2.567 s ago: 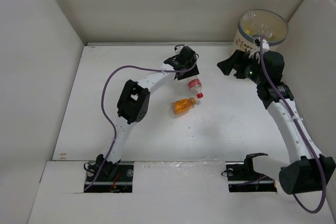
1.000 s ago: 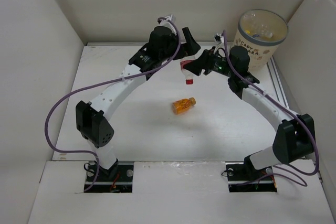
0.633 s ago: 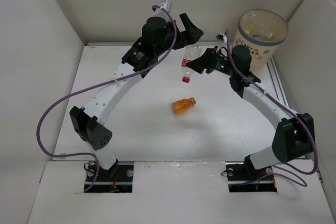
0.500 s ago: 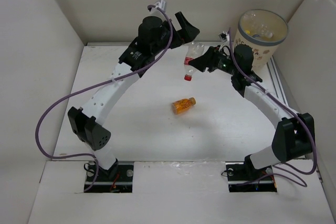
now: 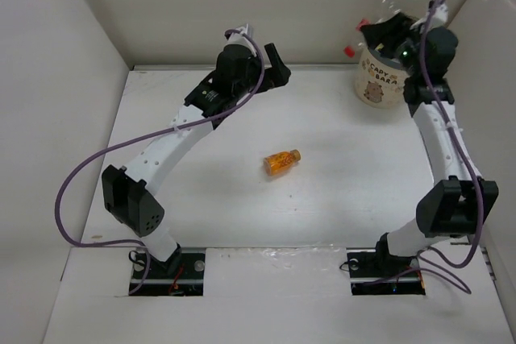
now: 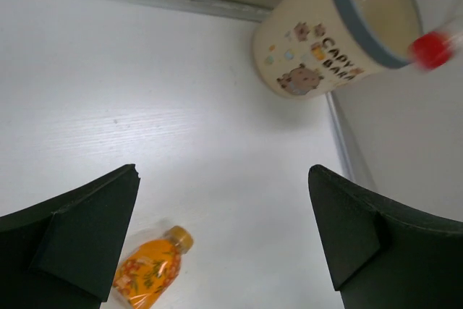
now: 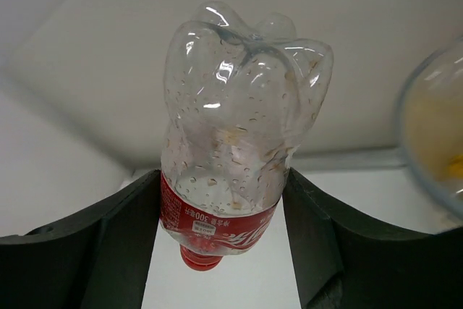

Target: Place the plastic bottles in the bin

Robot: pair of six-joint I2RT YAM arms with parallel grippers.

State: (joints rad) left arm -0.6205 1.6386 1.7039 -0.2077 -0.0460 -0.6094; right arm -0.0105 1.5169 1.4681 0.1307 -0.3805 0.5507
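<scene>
- The left arm [image 5: 173, 138] rises from its base at the near edge with its elbow out to the left. Its long white link slopes toward the far middle of the tabletop [image 5: 201, 191].
- The right arm [image 5: 439, 142] climbs from its near base along the right side, reaching to the far right corner.
- The orange bottle [image 5: 282, 161] lies on its side near the middle of the tabletop, apart from both arms. The left wrist view cuts off its lower part at the frame's bottom edge.
- The left fingers [image 6: 79, 229] are spread wide in the air above the tabletop, with nothing between them.
- The right fingers [image 7: 94, 251] press on both sides of the red-labelled bottle [image 7: 231, 142] at its label. They hold it in the air, with its base uppermost in the wrist view and its red cap below.
- The bin [image 5: 375, 86] stands in the far right corner. From above, the right wrist and fingers cover its mouth, and the bottle's cap juts out left of the rim.
- What lies inside the bin cannot be made out.
- In the left wrist view the cap is only a red blur by the rim. The right wrist view shows just a blurred arc of that rim at its right edge.
</scene>
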